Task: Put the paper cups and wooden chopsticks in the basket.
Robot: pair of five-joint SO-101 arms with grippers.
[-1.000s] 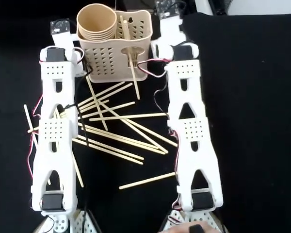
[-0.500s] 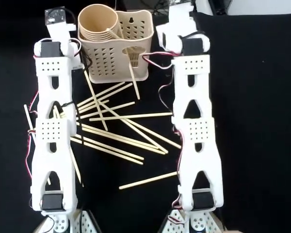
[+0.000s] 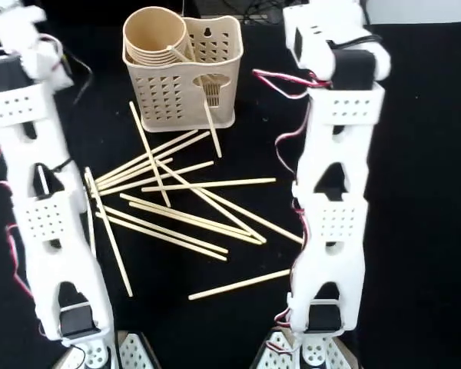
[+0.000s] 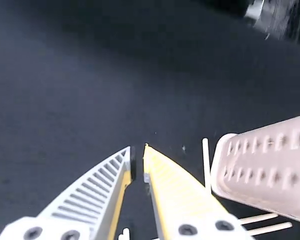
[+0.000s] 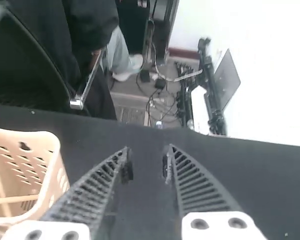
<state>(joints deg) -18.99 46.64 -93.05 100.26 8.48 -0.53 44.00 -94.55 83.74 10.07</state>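
left arm: stretched up the left side of the table, wrist at the far corner
left gripper: fingertips drawn together, nothing between them; hangs over bare table beside the basket
paper cups: stacked inside the basket's left half; that part looks done
basket: far centre, between the two wrists; a couple of sticks inside, one leaning chopstick against the front wall
wooden chopsticks: most lie loose on the table, crossed in a pile between the arms, in front of the basket
stray stick: alone, near the right arm base
right gripper: fingers slightly apart, empty, raised past the basket's right side
step in hand: my read is pick the next stick
how: take an outlier or a top-lying stick, not one pinned under a crossing. Spread the fingers wide first, come across the stick near mid-length, lift clear, tip one end down beside the cups
risk: a low pass would likely scatter the pile
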